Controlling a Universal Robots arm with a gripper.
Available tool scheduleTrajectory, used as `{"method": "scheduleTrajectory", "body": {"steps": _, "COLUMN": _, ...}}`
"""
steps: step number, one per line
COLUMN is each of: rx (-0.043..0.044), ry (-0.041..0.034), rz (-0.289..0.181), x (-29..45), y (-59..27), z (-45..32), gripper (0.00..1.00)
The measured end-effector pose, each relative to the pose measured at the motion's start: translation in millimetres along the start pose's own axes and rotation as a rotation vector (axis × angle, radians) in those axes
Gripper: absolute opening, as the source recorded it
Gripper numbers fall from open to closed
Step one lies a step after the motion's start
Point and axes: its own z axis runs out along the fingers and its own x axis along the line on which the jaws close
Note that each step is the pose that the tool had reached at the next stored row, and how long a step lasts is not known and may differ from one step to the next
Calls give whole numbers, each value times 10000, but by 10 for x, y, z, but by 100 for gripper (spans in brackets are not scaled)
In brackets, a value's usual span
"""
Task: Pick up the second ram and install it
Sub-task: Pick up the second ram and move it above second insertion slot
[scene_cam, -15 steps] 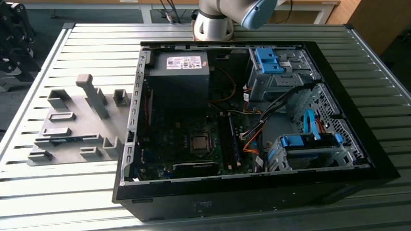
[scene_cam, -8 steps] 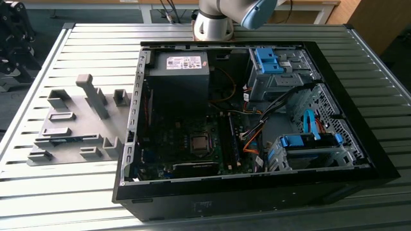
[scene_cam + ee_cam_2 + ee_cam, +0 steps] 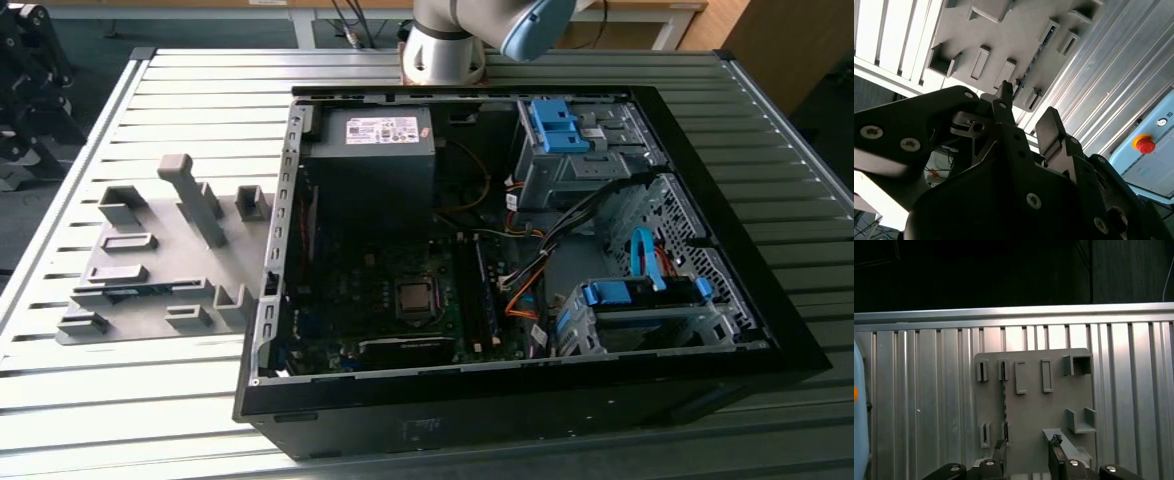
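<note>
Over the slatted counter and grey holder tray, the fingers are hanging apart, gripping nothing, 1 lining up with the second ram standing edgewise in its slots, so an off-centre descent would be risking jamming it.

One case, one tray and one ram are sitting on the surface; two blue brackets are showing inside the case.

A ribbed metal table carries a grey fixture plate and, beside it, an open computer case
</note>
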Motion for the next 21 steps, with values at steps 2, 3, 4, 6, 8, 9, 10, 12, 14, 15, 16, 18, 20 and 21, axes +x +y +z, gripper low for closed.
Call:
{"method": "scheduleTrajectory", "body": {"steps": 2, "rx": 1, "ry": 0, "rz": -20, "x": 3, "y": 11, "z": 7, "gripper": 46}}
{"method": "scheduleTrajectory", "body": {"steps": 3, "rx": 0, "ry": 1, "rz": -23, "x": 3, "y": 13, "z": 8, "gripper": 46}}
{"method": "scheduleTrajectory", "body": {"steps": 4, "rx": 0, "ry": 1, "rz": -23, "x": 3, "y": 13, "z": 8, "gripper": 46}}
{"method": "scheduleTrajectory", "body": {"steps": 6, "rx": 0, "ry": 1, "rz": -22, "x": 3, "y": 14, "z": 8, "gripper": 46}}
{"method": "scheduleTrajectory", "body": {"steps": 8, "rx": -1, "ry": 1, "rz": -23, "x": 3, "y": 14, "z": 9, "gripper": 46}}
{"method": "scheduleTrajectory", "body": {"steps": 9, "rx": -1, "ry": 1, "rz": -22, "x": 3, "y": 14, "z": 14, "gripper": 46}}
{"method": "scheduleTrajectory", "body": {"steps": 10, "rx": -1, "ry": 1, "rz": -22, "x": 3, "y": 14, "z": 15, "gripper": 46}}
{"method": "scheduleTrajectory", "body": {"steps": 12, "rx": 0, "ry": 1, "rz": -22, "x": 3, "y": 14, "z": 20, "gripper": 46}}
{"method": "scheduleTrajectory", "body": {"steps": 14, "rx": 0, "ry": 0, "rz": -22, "x": 3, "y": 14, "z": 27, "gripper": 46}}
{"method": "scheduleTrajectory", "body": {"steps": 15, "rx": -1, "ry": 1, "rz": -23, "x": 4, "y": 14, "z": 30, "gripper": 46}}
{"method": "scheduleTrajectory", "body": {"steps": 16, "rx": 0, "ry": 0, "rz": -22, "x": 4, "y": 14, "z": 33, "gripper": 46}}
{"method": "scheduleTrajectory", "body": {"steps": 18, "rx": -1, "ry": 1, "rz": -22, "x": 4, "y": 14, "z": 39, "gripper": 46}}
{"method": "scheduleTrajectory", "body": {"steps": 20, "rx": -1, "ry": 1, "rz": -22, "x": 4, "y": 13, "z": 44, "gripper": 46}}
{"method": "scheduleTrajectory", "body": {"steps": 21, "rx": -1, "ry": 1, "rz": -22, "x": 4, "y": 13, "z": 46, "gripper": 46}}
